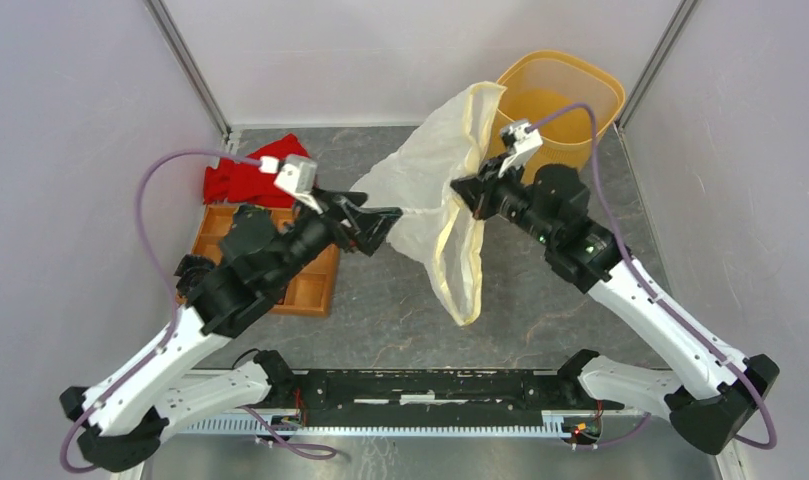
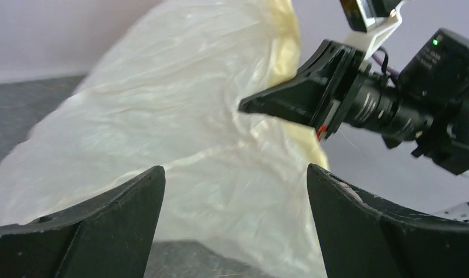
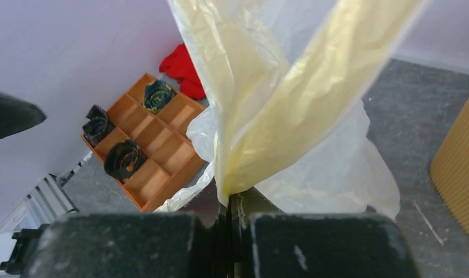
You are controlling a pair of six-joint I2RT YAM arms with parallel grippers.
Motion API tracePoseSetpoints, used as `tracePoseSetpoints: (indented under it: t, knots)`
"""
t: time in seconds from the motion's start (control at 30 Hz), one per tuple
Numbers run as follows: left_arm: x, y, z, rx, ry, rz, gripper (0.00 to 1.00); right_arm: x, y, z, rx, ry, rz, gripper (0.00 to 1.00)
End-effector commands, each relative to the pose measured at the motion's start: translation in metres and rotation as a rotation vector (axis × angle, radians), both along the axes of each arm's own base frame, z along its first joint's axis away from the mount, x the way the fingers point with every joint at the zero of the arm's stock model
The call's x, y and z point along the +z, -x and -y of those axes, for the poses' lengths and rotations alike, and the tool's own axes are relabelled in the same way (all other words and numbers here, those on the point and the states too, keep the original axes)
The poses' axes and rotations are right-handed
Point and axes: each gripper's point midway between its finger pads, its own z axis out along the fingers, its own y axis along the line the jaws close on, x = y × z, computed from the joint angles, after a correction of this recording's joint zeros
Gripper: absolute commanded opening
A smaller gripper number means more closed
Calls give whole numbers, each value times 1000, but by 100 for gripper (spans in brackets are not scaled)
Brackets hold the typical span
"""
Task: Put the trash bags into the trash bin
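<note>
The trash bag (image 1: 425, 180), thin, crinkly and cream-white, hangs stretched above the table's middle, its upper end free in the air near the yellow-orange trash bin (image 1: 570, 100) at the back right. My right gripper (image 1: 462, 190) is shut on a yellowish fold of the bag (image 3: 290, 87), pinched right at the jaws (image 3: 232, 194). My left gripper (image 1: 388, 228) stands open just left of the bag. In the left wrist view the bag (image 2: 180, 116) fills the space beyond the spread left gripper (image 2: 235, 168), apart from it. The bin's wall (image 3: 461, 168) shows at the right.
A shallow orange compartment tray (image 1: 310, 285) with dark coiled items lies at the left, partly under my left arm. A red cloth (image 1: 242, 182) lies behind it by the back-left wall. Pale lavender-white walls enclose the table on three sides.
</note>
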Motion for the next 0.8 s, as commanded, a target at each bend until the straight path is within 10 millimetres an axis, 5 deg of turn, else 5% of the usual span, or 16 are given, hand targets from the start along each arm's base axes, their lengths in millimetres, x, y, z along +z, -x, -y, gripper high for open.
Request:
tracePoseSetpoints:
  t: [0.0,0.17,0.37,0.77]
  knots:
    - [-11,1,-43,127,-152,89,98,32,25,-11,257,-22,2,1]
    - [-8,43,-17,-160,-177,207,100,48,55,-26,493,45,32,1]
    - [-35,79,18,-496,-283,419,100,42,76,-37,651,21,-6,1]
    - [-17,53,45,-412,-218,677,100,37,118,-49,883,-60,-37,1]
